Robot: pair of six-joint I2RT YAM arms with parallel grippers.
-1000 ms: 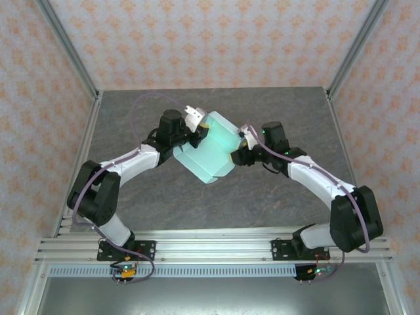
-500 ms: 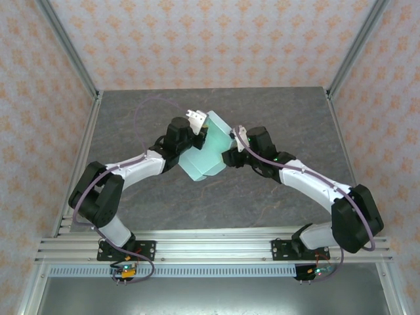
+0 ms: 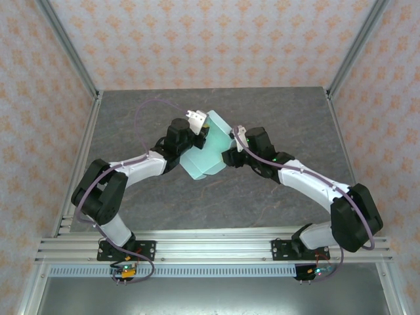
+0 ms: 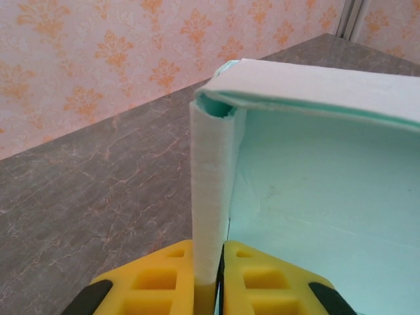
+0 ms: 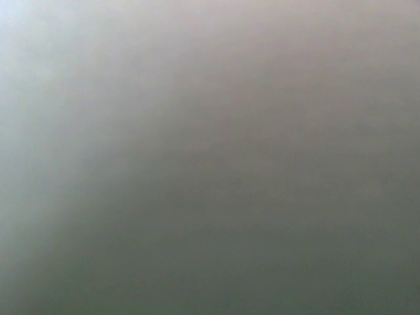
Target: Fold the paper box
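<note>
Partly folded, it seems: the pale mint-green thin-card paper box [image 3: 205, 154] is held between the arms over the grey marbled table [image 3: 275, 108]. One upright wall is pinched tight by the left gripper [image 4: 220, 269]. The right gripper [image 3: 231, 152] is pressed against the box, jaw state not discernible. Tabs and closure are judged left to do.

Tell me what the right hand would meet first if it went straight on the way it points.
The pale mint-green thin card box: the right hand points straight at its edge and seems to be against it, though depth is unclear.
</note>
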